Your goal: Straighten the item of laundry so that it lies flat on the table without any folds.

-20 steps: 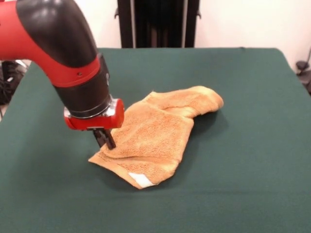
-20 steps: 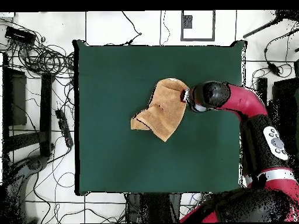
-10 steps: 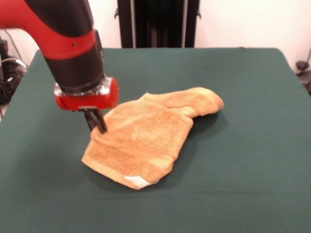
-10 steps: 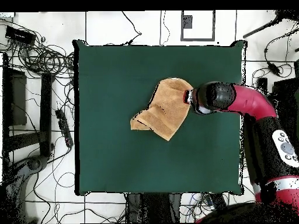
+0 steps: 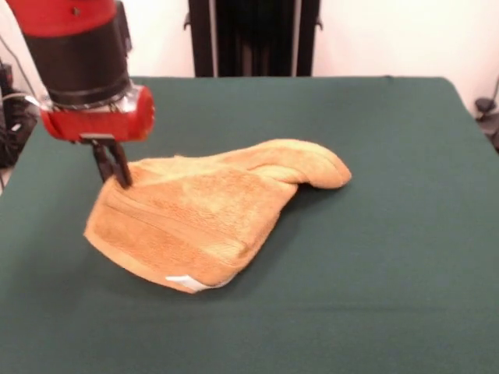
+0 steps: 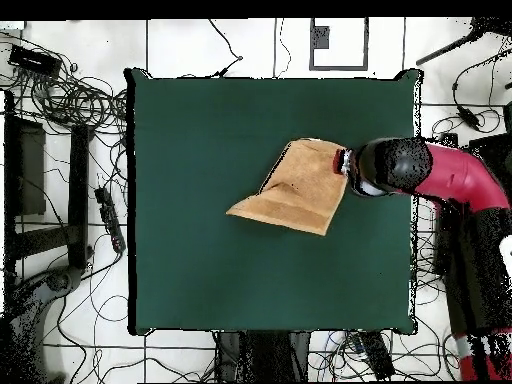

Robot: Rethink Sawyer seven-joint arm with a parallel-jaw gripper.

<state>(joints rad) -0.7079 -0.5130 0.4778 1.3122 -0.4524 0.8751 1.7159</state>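
The item of laundry (image 5: 210,214) is an orange-tan terry towel, still folded over itself, with a rolled end pointing right and a small white label (image 5: 181,282) at its near edge. It lies on the dark green table (image 5: 390,195). My gripper (image 5: 115,173) is shut on the towel's left edge, where the cloth is drawn up a little. In the overhead view the towel (image 6: 297,190) is stretched toward the gripper (image 6: 344,163) at its right edge, under the red and black arm (image 6: 425,170).
Green cloth stretches on all sides of the towel in both views. Cables (image 6: 70,95) and dark equipment (image 6: 30,170) lie on the floor beyond the table's left edge in the overhead view. A black stand (image 5: 253,35) rises behind the table's far edge.
The gripper has dragged the towel's held edge to the left in the front view and slightly up. The towel has stretched wider, and its label end has slid along.
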